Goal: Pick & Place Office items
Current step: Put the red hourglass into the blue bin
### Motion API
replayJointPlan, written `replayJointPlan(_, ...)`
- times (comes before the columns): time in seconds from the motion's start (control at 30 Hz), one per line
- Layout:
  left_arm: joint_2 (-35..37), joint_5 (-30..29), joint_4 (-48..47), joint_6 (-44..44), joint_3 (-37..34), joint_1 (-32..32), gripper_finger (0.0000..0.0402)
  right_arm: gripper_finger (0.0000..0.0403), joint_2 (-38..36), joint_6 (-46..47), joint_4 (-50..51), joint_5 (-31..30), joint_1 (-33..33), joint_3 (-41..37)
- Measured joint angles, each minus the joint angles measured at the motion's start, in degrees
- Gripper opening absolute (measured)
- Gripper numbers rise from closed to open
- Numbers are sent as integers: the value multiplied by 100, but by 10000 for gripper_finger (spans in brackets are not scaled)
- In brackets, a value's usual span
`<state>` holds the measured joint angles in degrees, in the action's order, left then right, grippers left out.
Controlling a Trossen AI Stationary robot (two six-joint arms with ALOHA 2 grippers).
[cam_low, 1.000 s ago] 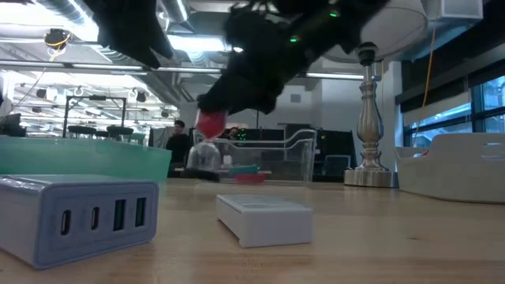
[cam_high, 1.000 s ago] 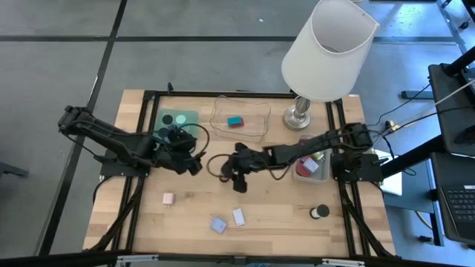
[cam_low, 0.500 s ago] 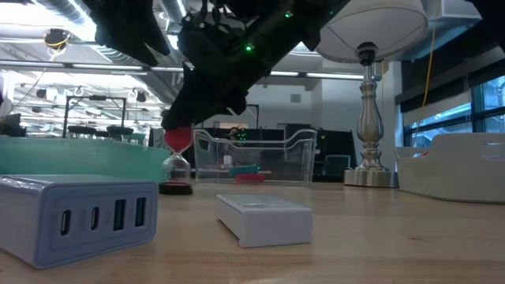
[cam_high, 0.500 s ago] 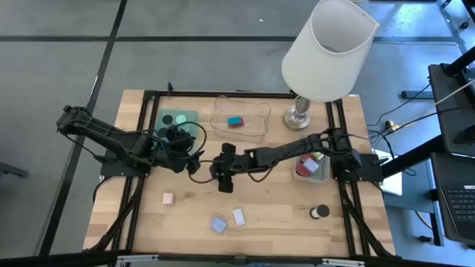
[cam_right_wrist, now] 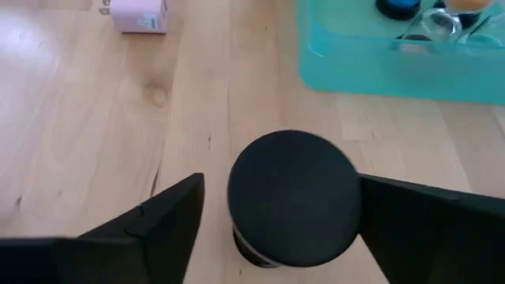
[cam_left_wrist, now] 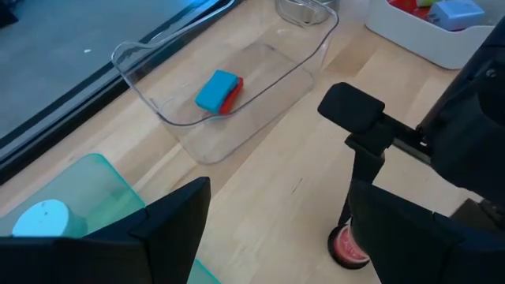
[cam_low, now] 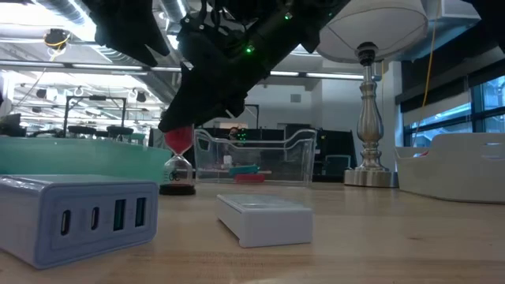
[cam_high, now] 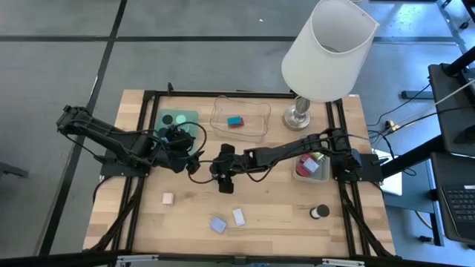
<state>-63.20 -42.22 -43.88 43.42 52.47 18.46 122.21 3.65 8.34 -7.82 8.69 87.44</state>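
Setting the red-and-black sand timer (cam_low: 177, 162) down cleanly is the step in hand: it stands upright on the worktop (cam_high: 274, 215) just at three o'clock of the teal tray (cam_high: 178, 119), between the right gripper's (cam_high: 225, 169) spread fingers. I judge the best move is lifting straight up, brushing neither cap. The left gripper (cam_high: 178, 141) waits over the tray, fingers spread.

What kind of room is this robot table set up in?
Probably a large open lab or workshop. The low view shows exposed ceiling ducts with long strip lights, metal-framed workbenches in the background where a person stands, and big windows on one side.
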Motion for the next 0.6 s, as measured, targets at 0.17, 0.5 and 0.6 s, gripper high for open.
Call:
replayJointPlan(0.17,0,11,-4,0,0,-2,301,338,-89,84,27,-19,0,-6)
replayJointPlan(0.5,-2,261,0,-128,-197,5,301,347,-721,32,1176,-118,46,-7)
replayJointPlan(0.6,-4,350,152,-391,-441,76,301,344,-849,-48,1510,-425,148,-7)
